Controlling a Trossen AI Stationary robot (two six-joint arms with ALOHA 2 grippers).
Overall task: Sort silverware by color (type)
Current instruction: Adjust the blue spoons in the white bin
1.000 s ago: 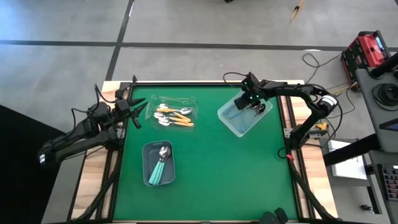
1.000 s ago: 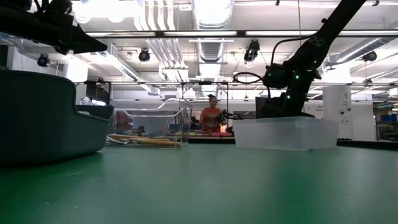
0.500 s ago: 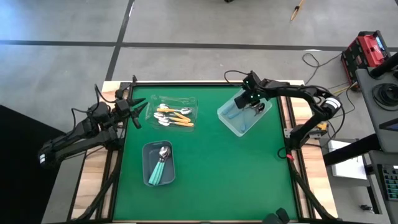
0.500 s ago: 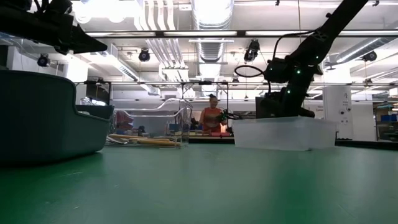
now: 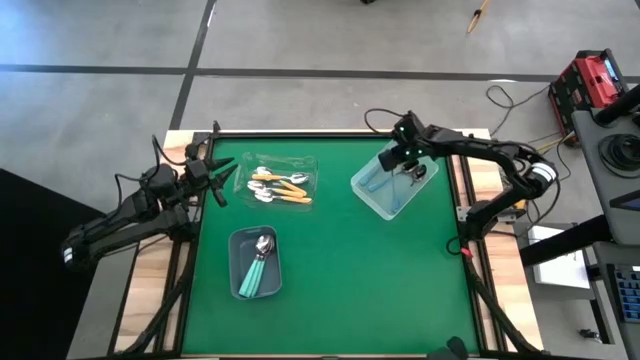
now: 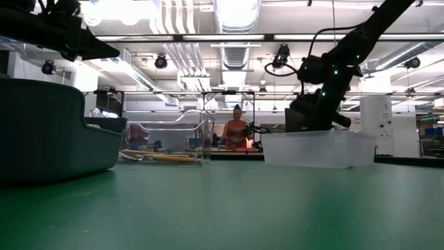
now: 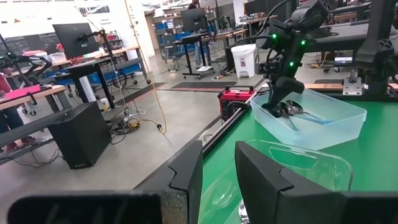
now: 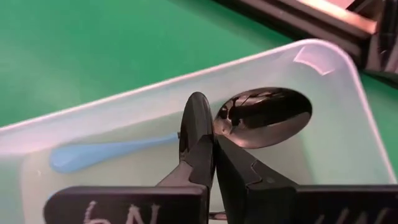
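My right gripper (image 8: 208, 127) is shut and slants down over the clear bin (image 5: 393, 190) at the table's far right. A spoon with a shiny bowl (image 8: 267, 118) and a light blue handle (image 8: 106, 152) lies on the bin's floor just beyond the fingertips. I hold another spoon between the fingers. Orange-handled spoons (image 5: 285, 190) lie in a clear tray at the far left. Teal-handled spoons (image 5: 258, 268) lie in a grey bin (image 5: 240, 240) nearer the front. My left gripper (image 7: 217, 162) waits level at the table's far left corner, open and empty.
Bare green mat (image 5: 370, 280) spreads across the table's middle and near right. The grey bin's wall (image 6: 55, 132) looms large at the low view's left. A person stands far off in the room beyond the table (image 6: 237, 132).
My right gripper has risen a little out of the clear bin and tipped slightly, staying over the same spot. The other spoons and bins lie as before.
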